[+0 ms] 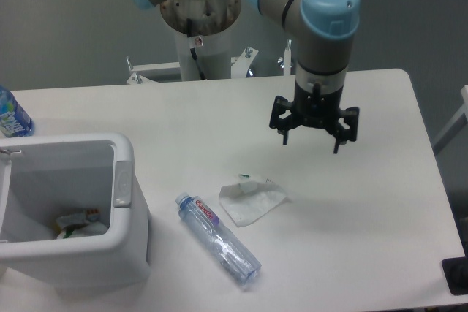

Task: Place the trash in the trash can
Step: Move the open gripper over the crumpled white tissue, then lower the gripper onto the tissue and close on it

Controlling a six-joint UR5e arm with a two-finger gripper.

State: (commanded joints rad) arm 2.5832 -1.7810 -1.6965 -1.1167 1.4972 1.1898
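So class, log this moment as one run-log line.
gripper: open, empty, above table | napkin: on table | bottle: lying beside napkin | trash can: holds some trash | step: no pickup yet

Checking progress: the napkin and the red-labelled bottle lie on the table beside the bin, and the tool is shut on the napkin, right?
Not quite. The camera view shows the tool open and empty above the table; the napkin and bottle do lie beside the bin.
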